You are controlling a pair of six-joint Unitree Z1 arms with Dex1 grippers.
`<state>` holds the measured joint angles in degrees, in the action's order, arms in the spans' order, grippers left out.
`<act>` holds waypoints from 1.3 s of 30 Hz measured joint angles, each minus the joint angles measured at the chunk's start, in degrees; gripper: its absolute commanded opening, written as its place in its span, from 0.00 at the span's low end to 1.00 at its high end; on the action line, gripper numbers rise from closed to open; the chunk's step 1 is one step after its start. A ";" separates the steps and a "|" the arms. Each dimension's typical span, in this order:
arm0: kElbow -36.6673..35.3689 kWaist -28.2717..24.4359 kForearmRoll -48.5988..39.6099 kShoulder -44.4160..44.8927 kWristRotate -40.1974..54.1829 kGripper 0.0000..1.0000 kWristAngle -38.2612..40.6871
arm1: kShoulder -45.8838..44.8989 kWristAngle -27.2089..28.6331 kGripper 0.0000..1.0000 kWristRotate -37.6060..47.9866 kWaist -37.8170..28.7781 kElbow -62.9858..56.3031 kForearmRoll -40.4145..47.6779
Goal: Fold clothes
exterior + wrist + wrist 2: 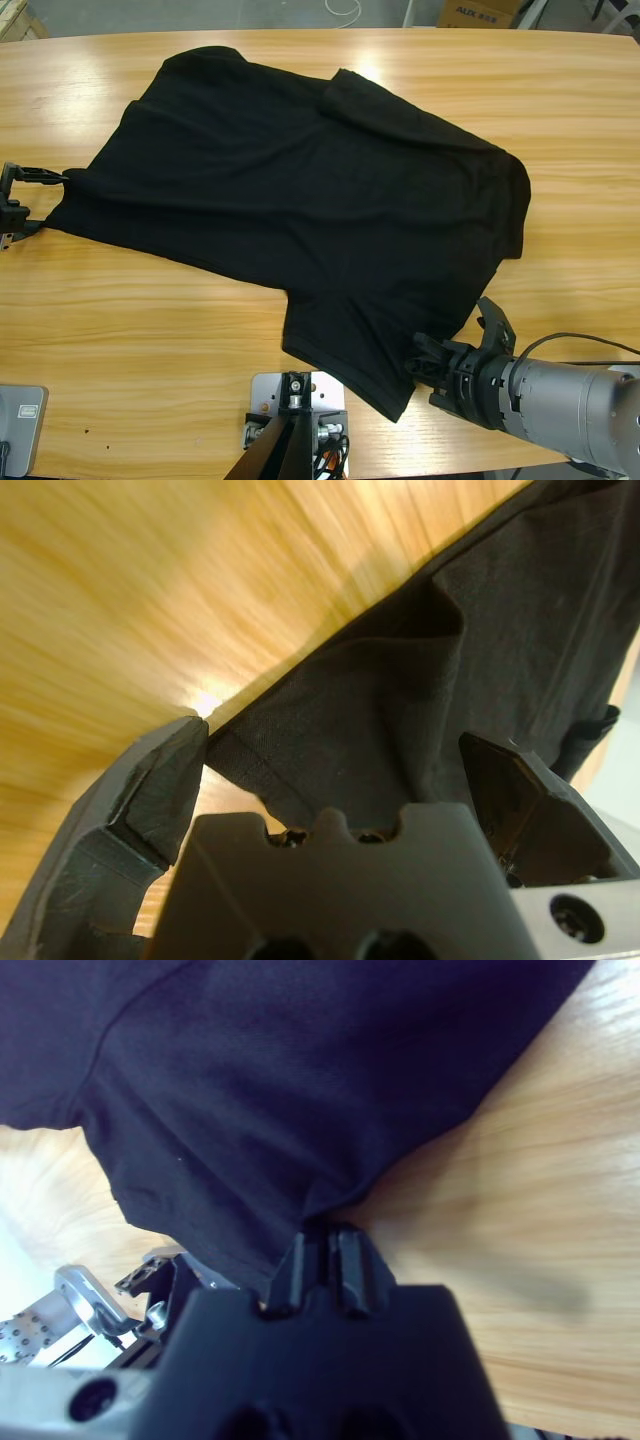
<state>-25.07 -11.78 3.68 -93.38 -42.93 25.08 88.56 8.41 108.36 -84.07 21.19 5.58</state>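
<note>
- Shirt (300,200): black, short-sleeved, soft matte cloth. You see it spread nearly flat across the middle of the wooden table (150,330), lying askew, one sleeve toward the near edge and a flap turned over near the far edge.
- Progress: you can count no finished fold. The body lies in a single layer apart from that small turned-over flap and some wrinkles. By these views the task is at its start; every fold is left to do.
- Left gripper (30,198): at the table's left edge, at the shirt's hem corner. In its wrist view the jaws stand wide apart with the hemmed edge (250,765) lying between them. One jaw tip meets the hem; the other stands over the cloth. You should not count this as a grip.
- Right gripper (425,362): at the near right, at the edge of the lower sleeve (360,360). In its wrist view the jaws are pressed together with a pinch of black cloth (300,1200) running into them, so you may take it as holding the sleeve's edge.
- Cloth at the right jaws: you see it drawn up into a small peak, which suggests slight tension there.
- Other items: a cardboard box (480,12) beyond the far edge, partly cut off.
</note>
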 measured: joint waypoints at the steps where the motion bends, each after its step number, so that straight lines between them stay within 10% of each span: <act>1: 0.10 0.05 0.00 0.15 -0.40 1.00 0.19 | 0.00 0.00 0.00 0.00 0.00 -0.01 0.00; 16: 1.38 1.62 0.63 1.27 -4.40 1.00 0.10 | 0.29 0.00 0.00 0.01 0.00 -0.31 0.04; 19: 1.78 1.49 4.67 -0.22 -4.59 0.73 0.10 | 0.29 0.00 0.00 0.05 0.00 -0.79 0.05; 22: 2.08 1.97 7.13 -1.01 -5.42 0.67 0.20 | 0.29 0.00 0.00 0.09 0.00 -0.93 0.17; 27: 2.41 3.01 8.35 -2.31 -5.95 0.02 0.67 | 0.30 0.00 0.00 0.14 0.00 -0.94 0.24; 39: 3.61 4.17 4.70 -1.54 -5.95 0.00 1.62 | 0.30 0.00 0.00 0.25 0.00 -0.95 0.25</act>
<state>-21.45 -7.61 8.39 -94.92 -48.89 26.69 88.86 8.41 108.61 -84.07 20.24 5.83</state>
